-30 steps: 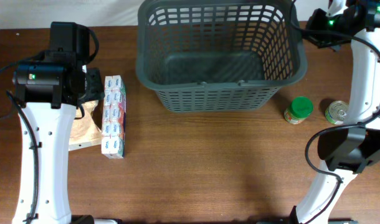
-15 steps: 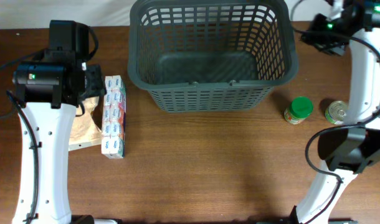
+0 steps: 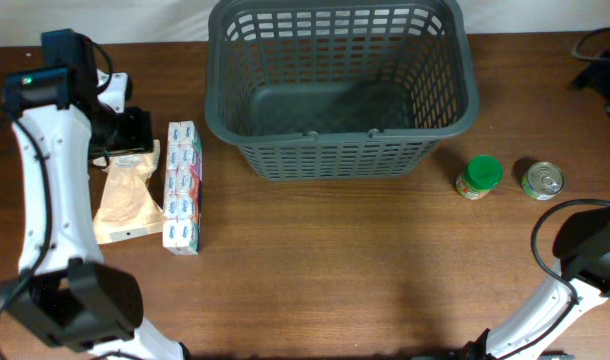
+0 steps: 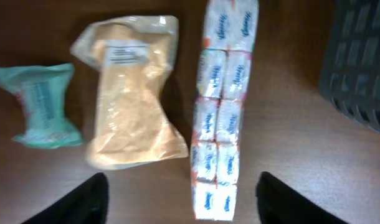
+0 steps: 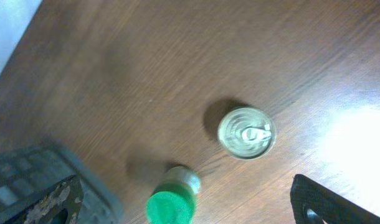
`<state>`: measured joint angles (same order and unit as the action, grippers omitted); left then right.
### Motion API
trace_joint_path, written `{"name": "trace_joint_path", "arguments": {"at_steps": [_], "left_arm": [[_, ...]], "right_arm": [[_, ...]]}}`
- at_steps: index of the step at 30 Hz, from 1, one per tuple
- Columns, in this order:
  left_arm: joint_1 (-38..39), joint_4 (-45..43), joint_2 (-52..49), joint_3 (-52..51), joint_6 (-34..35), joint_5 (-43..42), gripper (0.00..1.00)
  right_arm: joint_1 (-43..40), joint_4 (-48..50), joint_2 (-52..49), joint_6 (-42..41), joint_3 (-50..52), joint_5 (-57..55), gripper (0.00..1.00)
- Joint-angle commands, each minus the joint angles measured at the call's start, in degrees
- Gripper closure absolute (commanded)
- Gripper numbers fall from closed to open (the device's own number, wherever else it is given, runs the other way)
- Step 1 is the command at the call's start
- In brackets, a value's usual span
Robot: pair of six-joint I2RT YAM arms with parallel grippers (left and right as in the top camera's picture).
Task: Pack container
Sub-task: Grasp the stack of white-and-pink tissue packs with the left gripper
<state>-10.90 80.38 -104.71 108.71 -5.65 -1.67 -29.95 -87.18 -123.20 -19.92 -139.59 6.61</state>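
Note:
The container (image 3: 335,155), a dark grey slotted basket, stands empty at the back middle of the table. Its wall shows at the right edge of the left wrist view (image 4: 364,68), and a corner shows in the right wrist view (image 5: 28,177). My left gripper (image 3: 133,135) hovers open over the groceries at the left. Between its fingertips (image 4: 187,205) lies the near end of a white multipack (image 4: 221,106). My right gripper (image 5: 193,208) hangs open high above a green-lidded jar (image 5: 171,202) and a tin can (image 5: 247,132), holding nothing.
A tan pouch (image 4: 131,93) and a green packet (image 4: 43,106) lie left of the multipack (image 3: 182,185). The jar (image 3: 479,177) and the can (image 3: 542,180) stand right of the basket. The right arm's base link (image 3: 585,250) rises at the right edge.
The basket slid left and now sits still. My right gripper opened and pulled away from the basket's right rim. The left arm lowered its gripper over the groceries.

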Motion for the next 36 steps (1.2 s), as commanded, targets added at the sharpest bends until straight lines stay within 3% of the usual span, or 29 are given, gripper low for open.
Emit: {"name": "trace_joint_path", "arguments": {"at_steps": [1, 6, 9, 16, 30, 32, 33, 36], "left_arm": [[-0.02, 0.15, -4.63, 0.11, -4.59, -3.28, 0.28], [-0.13, -0.42, -11.87, 0.11, -6.73, -3.32, 0.28], [0.37, -0.68, -15.78, 0.11, -9.49, -8.59, 0.24], [3.06, -0.72, -17.79, 0.09, -9.49, -4.61, 0.13], [4.5, -5.4, -28.0, 0.09, -9.44, 1.05, 0.13], [4.59, -5.79, -28.87, 0.09, -9.44, 1.07, 0.22], [4.63, -5.97, -29.18, 0.09, -9.44, 1.07, 0.31], [4.63, -6.01, -29.22, 0.11, -9.42, 1.07, 0.71]], "right_arm": [[-2.12, -0.26, -0.17, -0.31, -0.09, -1.31, 0.01], [-2.69, -0.24, -0.17, -0.31, -0.09, -1.31, 0.01], [-2.69, -0.24, -0.17, -0.33, -0.09, -1.29, 0.01], [-2.69, -0.26, -0.17, -0.33, -0.09, -1.29, 0.01], [-2.69, -0.26, -0.17, -0.33, -0.09, -1.31, 0.01], [-2.69, -0.24, -0.17, -0.31, -0.09, -1.31, 0.01], [-2.69, -0.26, -0.17, -0.31, -0.09, -1.31, 0.01], [-2.69, -0.26, -0.17, -0.33, -0.09, -1.31, 0.01]]}}
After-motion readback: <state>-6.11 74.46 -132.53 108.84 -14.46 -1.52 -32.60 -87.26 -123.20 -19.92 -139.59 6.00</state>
